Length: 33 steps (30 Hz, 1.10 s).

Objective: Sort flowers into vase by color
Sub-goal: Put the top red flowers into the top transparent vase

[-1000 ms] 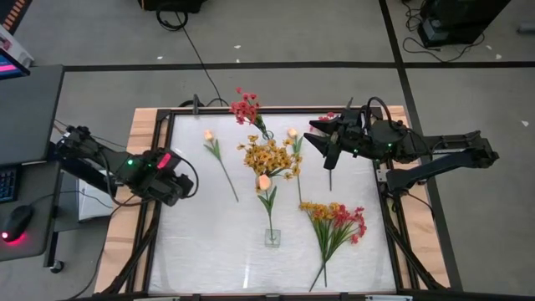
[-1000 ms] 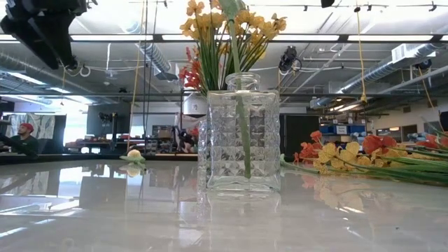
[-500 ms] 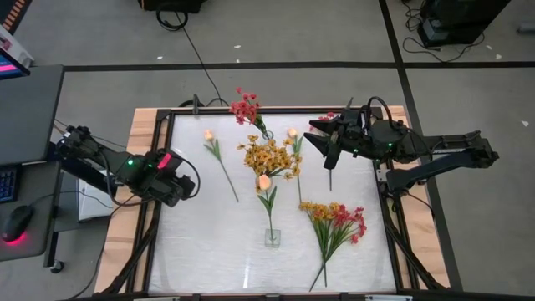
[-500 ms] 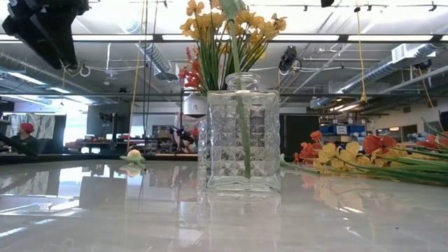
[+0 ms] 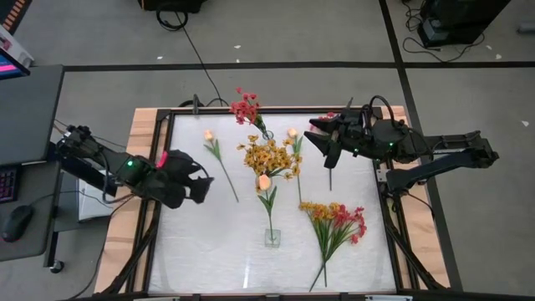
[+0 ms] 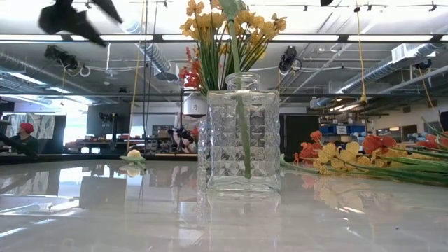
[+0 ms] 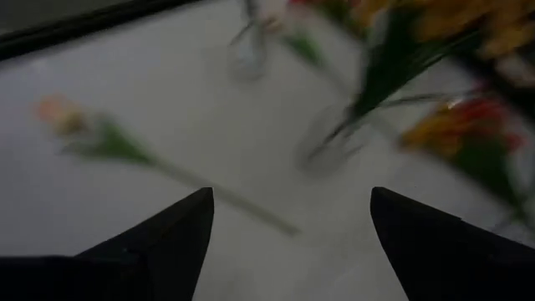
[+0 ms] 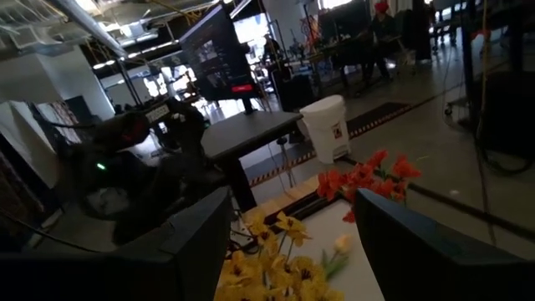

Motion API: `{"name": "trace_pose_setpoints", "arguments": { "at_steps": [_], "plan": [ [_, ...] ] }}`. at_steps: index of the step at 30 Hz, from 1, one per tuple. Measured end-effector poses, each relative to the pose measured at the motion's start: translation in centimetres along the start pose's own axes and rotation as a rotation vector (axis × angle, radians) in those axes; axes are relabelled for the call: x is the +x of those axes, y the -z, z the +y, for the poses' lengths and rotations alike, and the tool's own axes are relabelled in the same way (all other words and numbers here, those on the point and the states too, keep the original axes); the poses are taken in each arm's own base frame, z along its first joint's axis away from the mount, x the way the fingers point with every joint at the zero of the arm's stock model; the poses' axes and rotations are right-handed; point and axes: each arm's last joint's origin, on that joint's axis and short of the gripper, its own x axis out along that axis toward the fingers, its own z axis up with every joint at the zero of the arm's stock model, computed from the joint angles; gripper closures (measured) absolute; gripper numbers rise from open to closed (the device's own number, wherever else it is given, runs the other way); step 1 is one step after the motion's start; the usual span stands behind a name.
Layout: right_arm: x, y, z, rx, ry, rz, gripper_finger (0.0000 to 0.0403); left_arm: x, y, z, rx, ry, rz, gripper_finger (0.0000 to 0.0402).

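- High view has the left tool (image 5: 199,186) out over the white desk (image 5: 209,251), fingers spread wide and holding nothing, close to the loose peach tulip-like bud on a thin green stem (image 5: 219,160) that lies flat there.
- Right tool (image 5: 322,142) hangs at the far right side of the desk, fingers also spread and empty, just beside another stem lying under it (image 5: 330,177).
- Flowers are all over: yellow-orange blossom cluster (image 5: 267,156) standing in a vase mid-desk, red blossom sprig (image 5: 245,107) at the far edge, a peach bud (image 5: 264,182) in the clear cut-glass square vase (image 6: 239,140) near the front, and a mixed red and yellow bunch (image 5: 334,221) lying flat front right.
- Biggest risk I'd guess: that flat stem is thin, so the fingers could close past it or scrape the desk and just push it sideways.
- Left wrist view is smeared, so lining up on the stem looks dicey.
- Grabbing by the bud end could let the stem swing and knock the yellow cluster's vase.
- Carrying it across, the sprig might clip the tall blossoms and tip something.
- Dropping it in the wrong colour's vase is the silly failure.
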Motion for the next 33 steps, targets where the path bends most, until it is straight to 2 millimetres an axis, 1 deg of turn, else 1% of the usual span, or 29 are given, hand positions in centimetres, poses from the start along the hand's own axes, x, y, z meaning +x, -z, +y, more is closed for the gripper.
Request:
{"name": "trace_pose_setpoints", "arguments": {
  "at_steps": [4, 8, 11, 17, 19, 22, 25, 29, 33],
  "plan": [
    [0.0, -0.1, 0.0, -0.048, -0.005, -0.006, 0.0142, -0.1, -0.6, -1.6, 0.011, 0.138, -0.047, 0.0074],
    [0.0, -0.2, 0.1, 0.015, -0.03, -0.018, 0.0142, -0.4, -1.1, -2.8, 0.028, 0.268, -0.039, 0.0074],
    [0.0, -0.4, 0.3, 0.081, -0.077, -0.021, 0.0142, -0.4, -1.2, -3.0, 0.056, 0.288, -0.052, 0.0074],
    [0.0, -0.5, 0.3, 0.22, -0.047, -0.041, 0.0142, -0.4, -1.2, -3.0, 0.058, 0.288, -0.05, 0.0074],
    [0.0, -0.7, 0.3, 0.235, -0.045, -0.059, 0.0142, -0.4, -1.2, -3.0, 0.058, 0.289, -0.05, 0.0074],
    [0.2, -1.1, 0.3, 0.274, -0.004, -0.128, 0.0142, -0.4, -1.2, -3.0, 0.058, 0.29, -0.049, 0.0074],
    [0.2, -1.4, 0.2, 0.256, 0.032, -0.177, 0.0142, -0.4, -1.2, -3.0, 0.056, 0.291, -0.049, 0.0074],
    [0.3, -1.7, -0.5, 0.242, 0.184, -0.242, 0.0142, -0.5, -1.2, -3.1, 0.054, 0.292, -0.05, 0.0074],
    [0.7, -2.3, -2.0, 0.183, 0.336, -0.3, 0.0142, -0.5, -1.2, -3.1, 0.054, 0.292, -0.05, 0.0074]
  ]
}}
